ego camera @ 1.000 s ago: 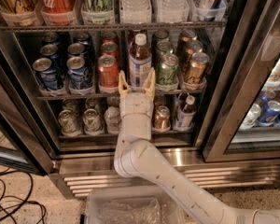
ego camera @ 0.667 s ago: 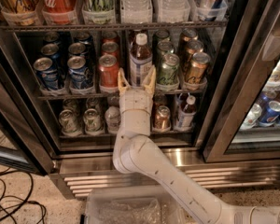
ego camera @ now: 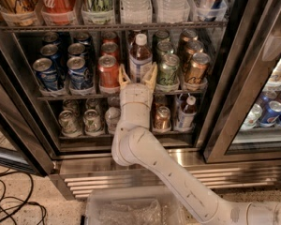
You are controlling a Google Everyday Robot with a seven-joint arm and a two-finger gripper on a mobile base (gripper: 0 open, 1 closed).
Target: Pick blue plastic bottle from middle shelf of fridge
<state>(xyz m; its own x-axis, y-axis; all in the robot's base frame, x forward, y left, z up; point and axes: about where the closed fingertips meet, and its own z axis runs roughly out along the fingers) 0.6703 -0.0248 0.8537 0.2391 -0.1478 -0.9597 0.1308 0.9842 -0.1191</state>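
Note:
The blue plastic bottle (ego camera: 140,56) stands upright at the front centre of the middle shelf (ego camera: 75,96), with a white cap, dark drink and white-and-blue label. It is taller than the cans around it. My gripper (ego camera: 137,76) is open, its two tan fingertips (ego camera: 123,77) on either side of the bottle's lower body, not closed on it. My white arm rises from the lower right to the shelf. The fridge (ego camera: 131,153) has its door open and a ribbed steel grille at its base.
Blue cans (ego camera: 46,72) and a red can (ego camera: 108,73) stand left of the bottle, a green can (ego camera: 168,71) and gold can (ego camera: 196,69) right. A smaller white-capped dark bottle (ego camera: 187,111) is on the lower rack. A clear bin (ego camera: 131,210) sits on the floor, cables (ego camera: 9,205) at left.
My gripper has pushed a little further in, so its fingertips now flank the bottle's lower body. The bottle has not moved.

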